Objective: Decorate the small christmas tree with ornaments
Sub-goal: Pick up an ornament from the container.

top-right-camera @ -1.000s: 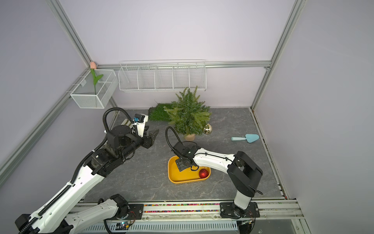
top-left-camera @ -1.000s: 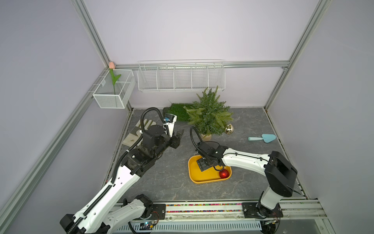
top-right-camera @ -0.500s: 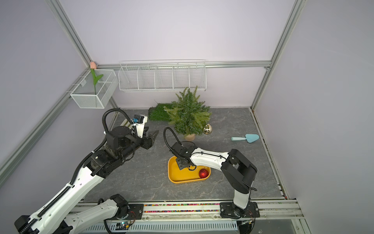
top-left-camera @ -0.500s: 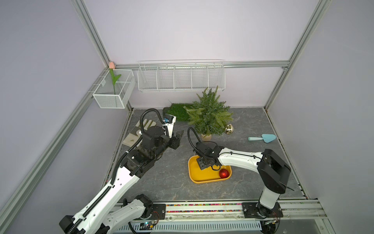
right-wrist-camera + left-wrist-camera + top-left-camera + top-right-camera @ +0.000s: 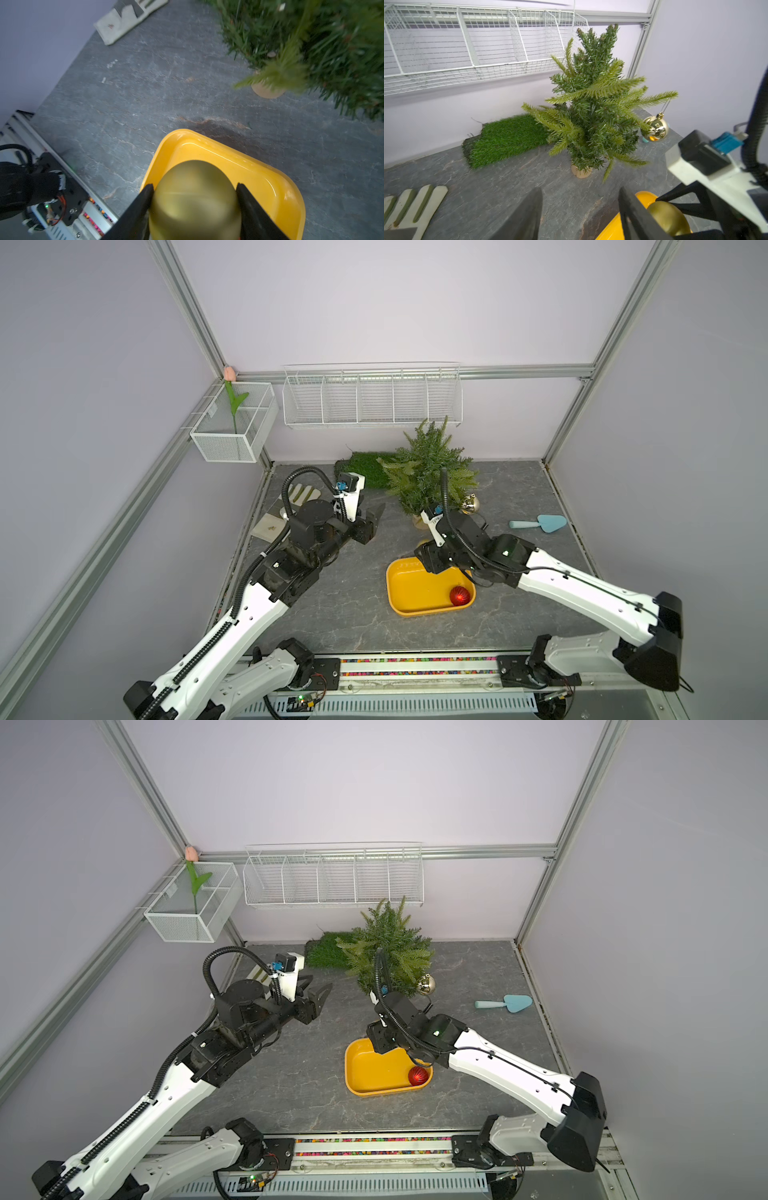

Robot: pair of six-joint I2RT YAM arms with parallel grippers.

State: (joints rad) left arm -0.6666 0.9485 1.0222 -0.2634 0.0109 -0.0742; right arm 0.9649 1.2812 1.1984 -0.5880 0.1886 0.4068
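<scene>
Since a second ago the right arm has drawn its elbow back and its claw has narrowed; the left arm is about where it was. Right gripper (image 5: 194,187) now pinches the matte gold ornament (image 5: 195,199), one black finger pressed on each side of the ball, held over the tree-side end of the yellow tray (image 5: 228,155); the ball is well clear of the tray floor. Red ornament (image 5: 459,595) lies alone in the tray's corner away from the tree, apart from the claw. Shiny gold ornament (image 5: 654,128) hangs by its string from a low branch tip of the small christmas tree (image 5: 593,108), on the side toward the blue trowel (image 5: 540,524). The tree stands upright on its tan base near the back wall, just beyond the tray, with the grass mat (image 5: 508,139) lying beside it. Left gripper (image 5: 579,209) has its fingers spread with nothing between them, held above the grey tabletop (image 5: 340,597) and pointing toward the tree. A glove (image 5: 415,201) lies flat near the left wall.
</scene>
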